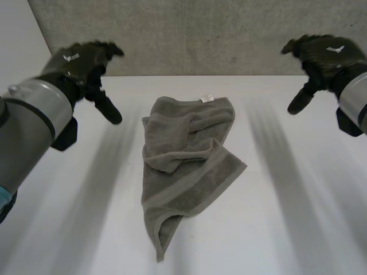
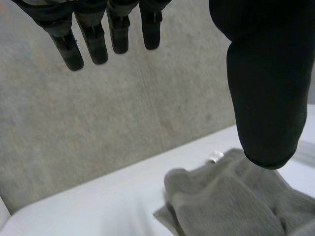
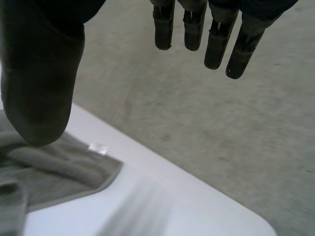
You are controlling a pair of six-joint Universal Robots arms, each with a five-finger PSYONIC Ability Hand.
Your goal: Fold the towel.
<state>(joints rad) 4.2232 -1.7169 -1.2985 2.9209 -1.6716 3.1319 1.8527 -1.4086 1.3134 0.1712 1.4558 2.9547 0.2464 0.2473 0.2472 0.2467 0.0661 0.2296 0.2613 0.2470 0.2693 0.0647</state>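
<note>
1. The left arm (image 1: 34, 123), grey at the joint, comes in from the near left and reaches toward the far side of the table
2. The left hand (image 1: 80, 62) hangs in the air over the far left of the table, well apart from the towel. In the left wrist view this hand (image 2: 266, 98) is open: its fingers (image 2: 93, 44) hang straight and the thumb stands wide of them, with only air between
3. The white table (image 1: 298, 217) carries the grey towel (image 1: 189, 166) in its middle, between the two hands and touched by neither. The towel lies crumpled, with its far part bunched and lapped over itself, a flatter flap out to the right and one corner trailing to a point toward the near edge
4. A small white label (image 1: 206, 98) sits on the towel's far edge, toward its right corner. The label (image 2: 214, 157) and the towel (image 2: 231, 201) also show past the left thumb, and again beside the right thumb, label (image 3: 97, 147) and towel (image 3: 44, 172)
5. A rough grey wall (image 1: 200, 34) stands behind the table's far edge
6. The right hand (image 1: 324, 54) hangs over the far right, well apart from the towel. In the right wrist view this hand (image 3: 39, 88) is open too, its fingers (image 3: 216, 44) straight and the thumb spread off from them
7. The right arm (image 1: 355, 103) enters at the right edge
</note>
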